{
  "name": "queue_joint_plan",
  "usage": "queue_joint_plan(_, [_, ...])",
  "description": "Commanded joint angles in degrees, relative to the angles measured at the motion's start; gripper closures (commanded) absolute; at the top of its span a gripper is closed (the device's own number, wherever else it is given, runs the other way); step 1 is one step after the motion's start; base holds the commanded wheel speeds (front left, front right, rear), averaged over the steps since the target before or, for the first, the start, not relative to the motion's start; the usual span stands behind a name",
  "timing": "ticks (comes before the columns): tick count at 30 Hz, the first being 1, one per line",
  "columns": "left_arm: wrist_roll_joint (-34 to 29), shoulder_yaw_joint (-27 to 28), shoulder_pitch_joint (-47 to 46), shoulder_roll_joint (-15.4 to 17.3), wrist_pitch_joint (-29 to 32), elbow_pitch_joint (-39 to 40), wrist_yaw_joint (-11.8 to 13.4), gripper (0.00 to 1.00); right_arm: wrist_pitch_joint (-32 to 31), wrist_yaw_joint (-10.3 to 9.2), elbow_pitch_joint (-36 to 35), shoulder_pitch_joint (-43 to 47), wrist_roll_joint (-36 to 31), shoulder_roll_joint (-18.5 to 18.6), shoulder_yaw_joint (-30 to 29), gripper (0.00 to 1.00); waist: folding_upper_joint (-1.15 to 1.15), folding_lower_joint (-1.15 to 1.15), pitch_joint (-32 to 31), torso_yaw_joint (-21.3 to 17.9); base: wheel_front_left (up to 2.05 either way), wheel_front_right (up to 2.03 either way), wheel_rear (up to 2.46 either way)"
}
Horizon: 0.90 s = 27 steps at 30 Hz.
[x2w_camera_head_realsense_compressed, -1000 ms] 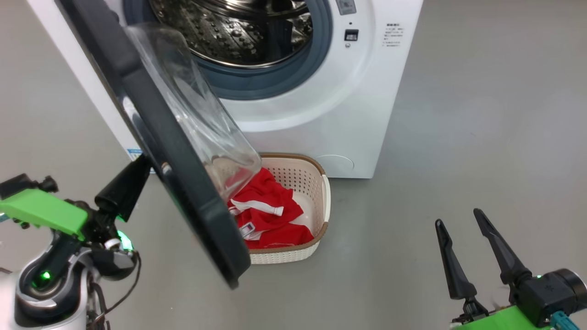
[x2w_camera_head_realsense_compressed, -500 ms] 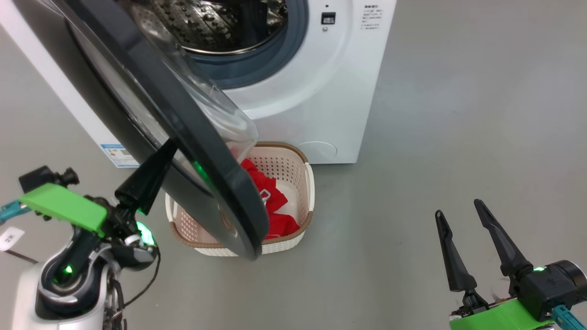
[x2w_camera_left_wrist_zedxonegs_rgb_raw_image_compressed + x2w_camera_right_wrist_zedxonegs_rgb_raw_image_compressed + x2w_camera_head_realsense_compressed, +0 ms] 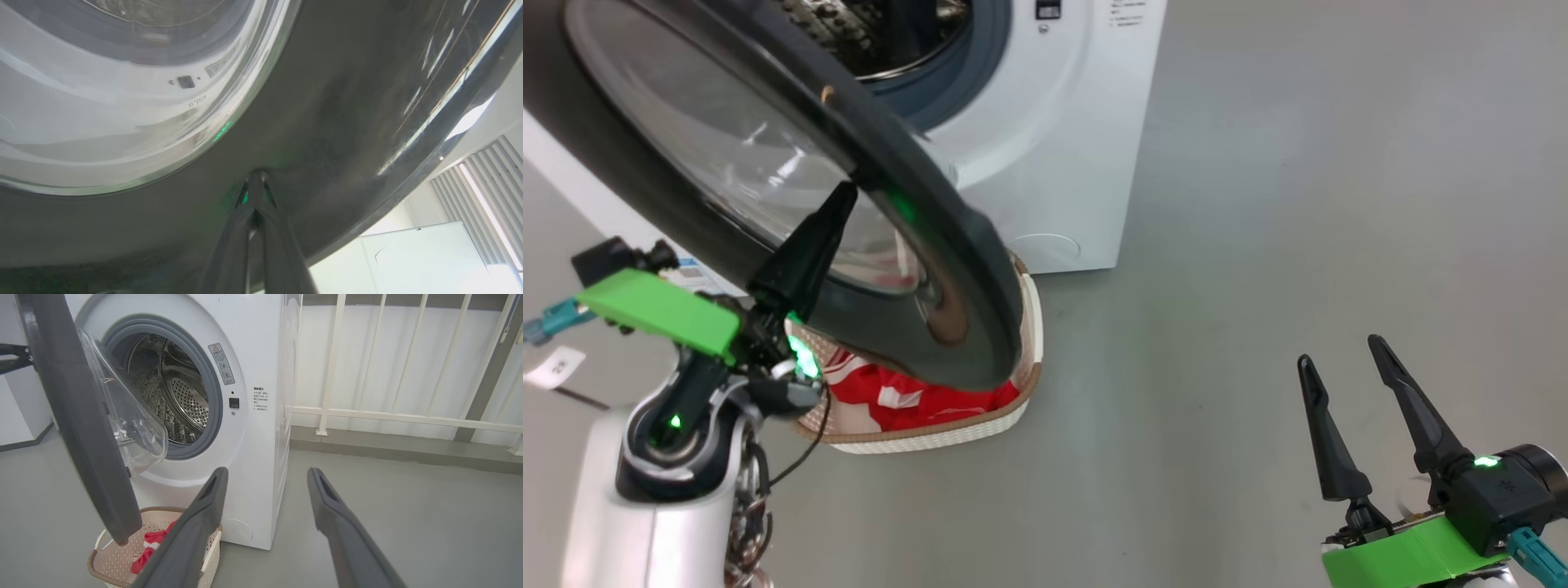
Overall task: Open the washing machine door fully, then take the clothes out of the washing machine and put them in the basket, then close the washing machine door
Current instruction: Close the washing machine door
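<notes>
Okay, closing-door step, judging by layout. The clothes (image 3: pixel 890 400) are already down in the basket (image 3: pixel 947 438), which sits on the floor just near of the washing machine (image 3: pixel 1054 147), at its left-hand front. From the right wrist view the drum (image 3: pixel 179 396) looks empty, with nothing draped over the grey ring.

The washing machine door (image 3: pixel 735 155) hangs roughly half open, hinged on the left, its lower edge over the basket. The left gripper (image 3: pixel 843 200) has its fingers pressed together and holds nothing. Its tips are set against the door's outer face, on the glossy black rim just beside the glass edge. The right gripper (image 3: pixel 1339 351) has its fingers spread and empty, near right and well apart from everything.

To do it well:
- Keep the tips on the black rim, not the glass bulge; the rim is stiffer.
- Glossy surface plus a narrow closed tip probably means slip risk, so push square to the face, not at a glancing angle.
- Follow the door's arc, far and to the right. A straight push would slide the contact point.
- Whether the door's lower edge clears the basket rim can't be told, so go slowly there.
- End with a firm press near the free edge so the latch catches.
- Leave the right arm parked.
</notes>
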<state>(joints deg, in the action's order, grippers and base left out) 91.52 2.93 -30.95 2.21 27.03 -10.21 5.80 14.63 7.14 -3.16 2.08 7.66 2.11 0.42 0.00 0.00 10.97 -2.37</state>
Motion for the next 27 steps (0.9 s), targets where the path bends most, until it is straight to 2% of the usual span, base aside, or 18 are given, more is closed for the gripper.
queue_joint_plan(1, [0.22, 0.66, -2.48, 0.67, -0.28, 0.93, -1.00, 1.00, 0.37, 0.35, -1.46, -1.64, 0.79, 0.76, 0.98, 0.00, 0.00, 0.00, 0.66, -0.95, 0.00, 0.00, 0.00])
queue_joint_plan(20, [-2.84, -1.08, -13.13, 0.68, -5.15, -9.38, -6.04, 1.00, 0.37, 0.35, -1.67, -2.82, 0.72, 0.76, 1.13, 0.00, 0.00, 0.00, 4.86, -4.07, 0.00, 0.00, 0.00])
queue_joint_plan(27, [-2.94, -2.36, -17.51, 0.67, -6.69, -13.14, -7.18, 1.00, 0.37, 0.35, -1.87, -3.20, 0.62, 0.76, 1.35, 0.00, 0.00, 0.00, 6.28, -4.94, 0.00, 0.00, 0.00])
